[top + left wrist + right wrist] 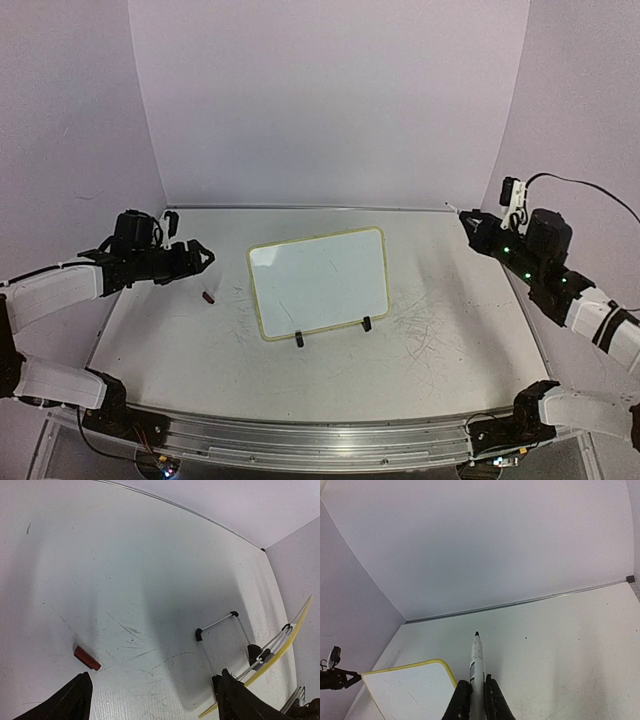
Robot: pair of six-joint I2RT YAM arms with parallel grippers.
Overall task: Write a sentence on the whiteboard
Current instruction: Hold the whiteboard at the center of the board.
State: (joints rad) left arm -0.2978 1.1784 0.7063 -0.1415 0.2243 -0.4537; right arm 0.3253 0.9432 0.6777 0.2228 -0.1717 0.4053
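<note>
Slippage of the whiteboard (pixel 320 283) is your main worry. It sits mid-desk, leaning back on small black clip feet (pixel 299 339), and a wire stand behind braces it. Your left end effector (pixel 198 258) hangs to its left with fingers spread wide, holding nothing and well apart from the rim. If the pen presses hard, I'd expect the board to skid backward or fold flat, smearing the stroke. Your right end effector (pixel 477 697) is pinching the marker (pixel 477 660) low on its barrel, tip bare and pointing away from you, high over the far right corner of the desk (pixel 450 350) and nowhere near the writing face. That long unsupported length could let the pen pivot in the grip on contact, so the line may wobble. Too shallow a descent gives a faint or broken line; too deep drives the tip into the surface. No words show on the board yet, only faint grey streaks, so the opening stroke sets the spacing, and starting too far right would likely run the line off the edge. Mind the small red cap (pixel 208 297) lying just beside the board's left rim; the left arm could sweep it away.
</note>
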